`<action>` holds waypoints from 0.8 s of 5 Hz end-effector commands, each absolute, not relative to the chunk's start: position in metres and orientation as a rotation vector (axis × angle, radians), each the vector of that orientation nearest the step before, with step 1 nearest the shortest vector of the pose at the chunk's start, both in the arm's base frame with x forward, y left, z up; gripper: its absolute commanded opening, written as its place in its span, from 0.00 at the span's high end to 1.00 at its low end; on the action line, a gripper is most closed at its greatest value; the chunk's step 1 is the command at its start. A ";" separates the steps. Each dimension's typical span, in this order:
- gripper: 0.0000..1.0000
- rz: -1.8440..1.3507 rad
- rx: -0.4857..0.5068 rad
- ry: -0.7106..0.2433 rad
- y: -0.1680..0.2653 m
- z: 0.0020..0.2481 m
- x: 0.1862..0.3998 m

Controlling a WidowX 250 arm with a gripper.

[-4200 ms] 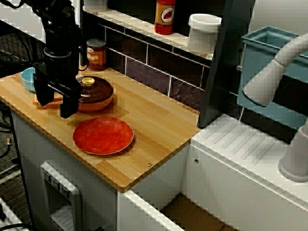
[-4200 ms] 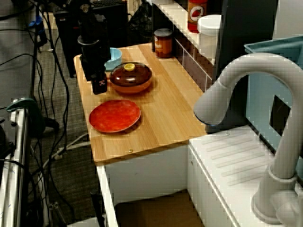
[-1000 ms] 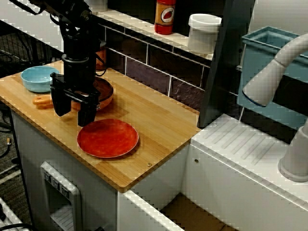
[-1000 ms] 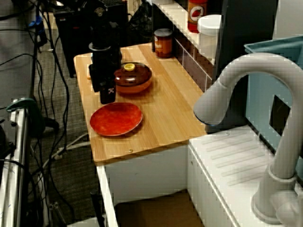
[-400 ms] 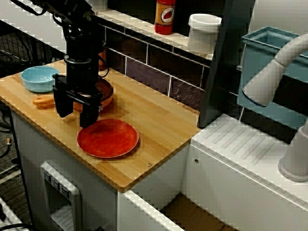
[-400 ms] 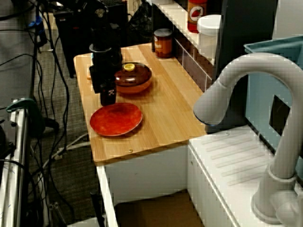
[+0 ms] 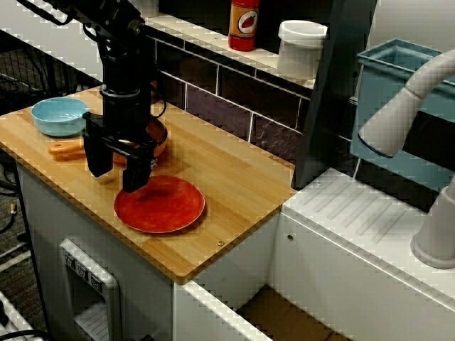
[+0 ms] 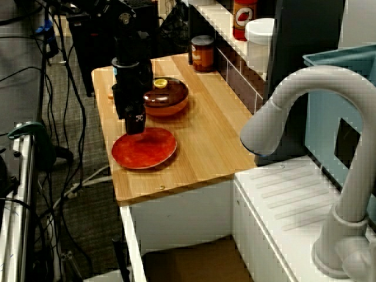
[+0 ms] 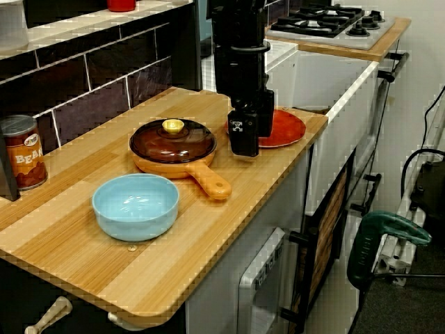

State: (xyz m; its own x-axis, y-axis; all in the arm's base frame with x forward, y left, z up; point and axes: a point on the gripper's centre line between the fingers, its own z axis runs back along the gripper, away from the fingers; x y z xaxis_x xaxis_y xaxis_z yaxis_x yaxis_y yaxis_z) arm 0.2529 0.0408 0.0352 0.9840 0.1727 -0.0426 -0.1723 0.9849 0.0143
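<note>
seen in the view facing the tiled wall, left to right.
- blue bowl (image 7: pixel 58 116): stood upright and empty at the far left of the wooden surface (image 7: pixel 234 177).
- orange pan (image 9: pixel 182 167): sat just right of the bowl, with a brown glass lid (image 9: pixel 172 144) on it and its handle towards the front edge.
- fingers (image 7: pixel 135 174): black and pointed straight down, spread apart with nothing between them. they hung in front of the pan, over the left rim of the red plate. whether the tips touched the plate could not be told.
- red plate (image 7: pixel 160 204): lay flat and bare near the front edge, right of the pan.
- red bottle (image 7: pixel 244 25) and white tub (image 7: pixel 301 48): stood on the shelf above the tiles.
- grey tap (image 7: pixel 409 99): stood at the far right.
</note>
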 end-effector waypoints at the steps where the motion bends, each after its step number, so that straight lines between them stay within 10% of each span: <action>1: 0.00 0.154 0.022 0.009 0.032 0.042 0.257; 4: 0.00 0.135 0.010 0.027 0.021 0.037 0.258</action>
State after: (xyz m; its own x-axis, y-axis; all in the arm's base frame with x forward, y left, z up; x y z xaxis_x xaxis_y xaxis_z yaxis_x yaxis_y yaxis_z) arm 0.2555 0.0161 0.0295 0.9891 0.1361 -0.0557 -0.1355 0.9907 0.0141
